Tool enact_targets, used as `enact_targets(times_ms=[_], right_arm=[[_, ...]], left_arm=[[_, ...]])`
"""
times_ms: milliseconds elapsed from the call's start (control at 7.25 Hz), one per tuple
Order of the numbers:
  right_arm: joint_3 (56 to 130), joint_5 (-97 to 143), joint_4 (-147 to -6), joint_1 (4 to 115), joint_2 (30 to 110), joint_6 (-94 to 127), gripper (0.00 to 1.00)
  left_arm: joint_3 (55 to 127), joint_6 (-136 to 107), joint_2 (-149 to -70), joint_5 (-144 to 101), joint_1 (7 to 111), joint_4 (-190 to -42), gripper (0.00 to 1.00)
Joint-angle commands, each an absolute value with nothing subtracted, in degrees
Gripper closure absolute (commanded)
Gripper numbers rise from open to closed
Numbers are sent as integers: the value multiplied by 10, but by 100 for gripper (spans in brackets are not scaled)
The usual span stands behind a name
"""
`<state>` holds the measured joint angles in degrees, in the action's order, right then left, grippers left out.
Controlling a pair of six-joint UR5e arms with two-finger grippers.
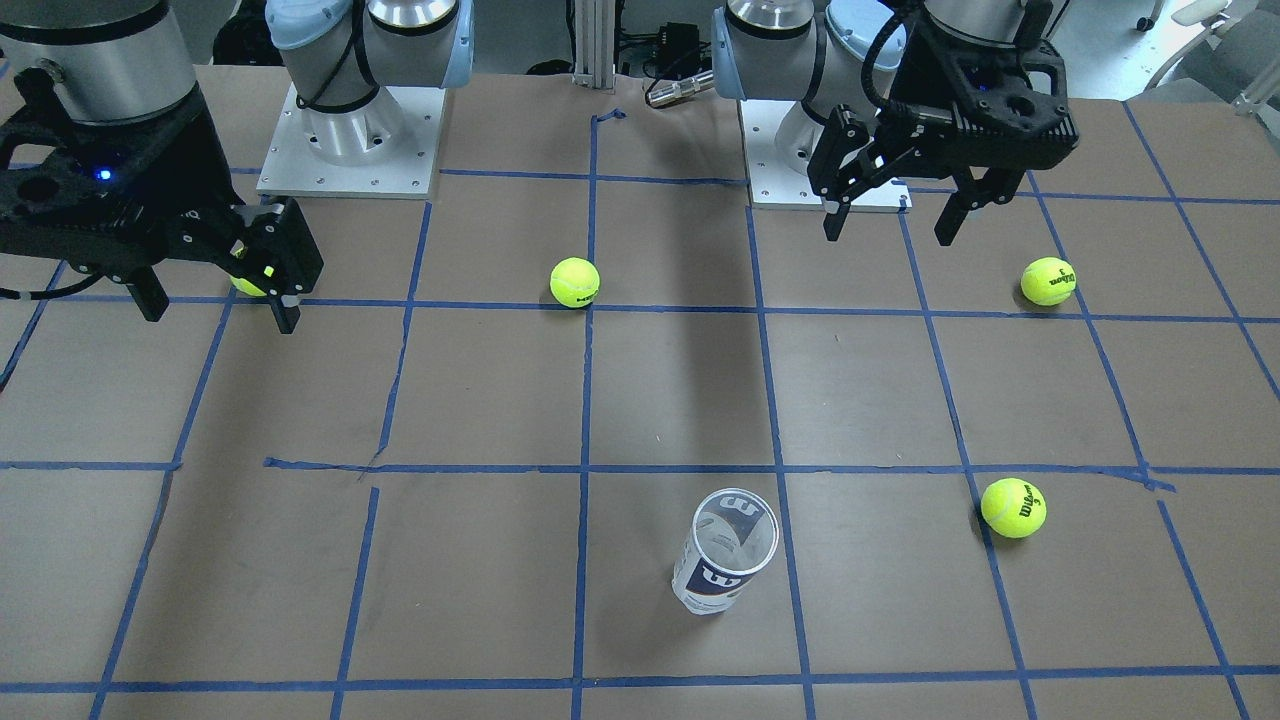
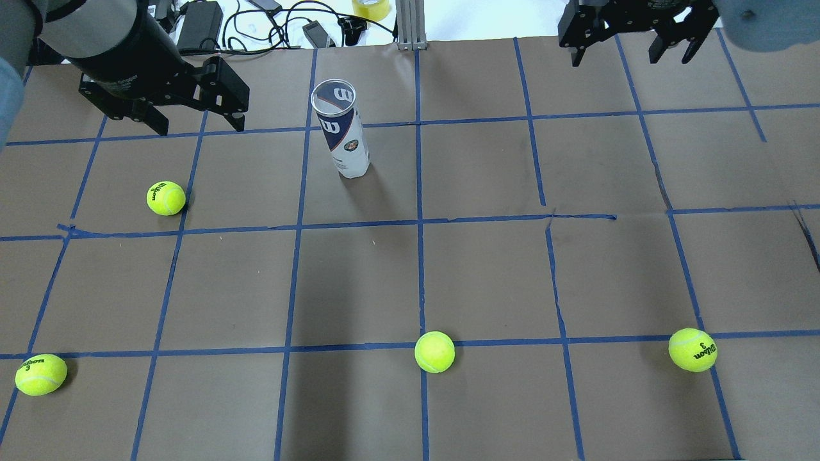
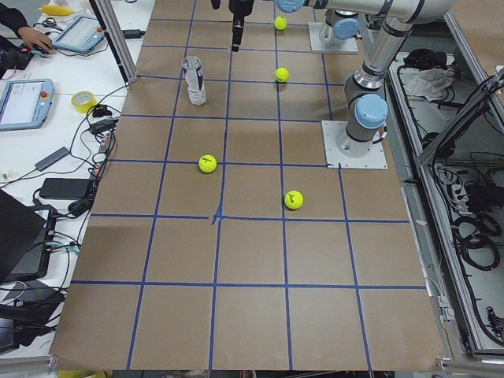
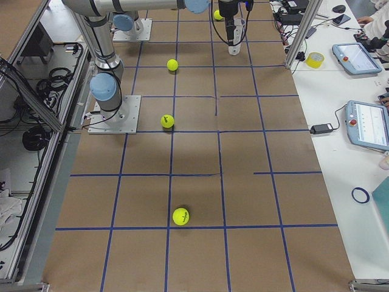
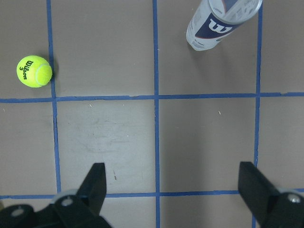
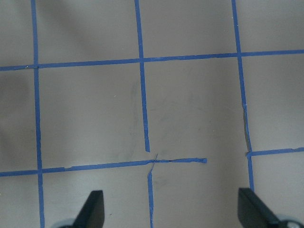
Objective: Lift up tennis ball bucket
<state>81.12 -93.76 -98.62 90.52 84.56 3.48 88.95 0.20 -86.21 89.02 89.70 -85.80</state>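
Note:
The tennis ball bucket [image 1: 715, 578] is a clear tube with a white and navy "W" label. It stands upright and open-topped on the brown paper table, and shows in the overhead view [image 2: 346, 137] and the left wrist view [image 5: 213, 26]. My left gripper [image 2: 199, 128] is open and empty, held high off the table to one side of the bucket; it also shows in the front view [image 1: 888, 235] and its wrist view [image 5: 173, 190]. My right gripper [image 2: 624, 57] is open and empty, far from the bucket, over bare paper [image 6: 173, 209].
Several yellow-green tennis balls lie loose on the table: one near the left gripper [image 2: 166, 198], one at the near left corner [image 2: 41, 374], one in the middle [image 2: 434, 351], one at the right [image 2: 692, 349]. Blue tape grids the table. Cables and devices lie beyond the far edge [image 2: 256, 25].

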Motion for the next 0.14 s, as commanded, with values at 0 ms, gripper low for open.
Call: enact_targets(times_ms=[0], right_arm=[[811, -943, -984, 905, 847, 35, 0]], left_arm=[[891, 3, -861, 886, 896, -858, 0]])
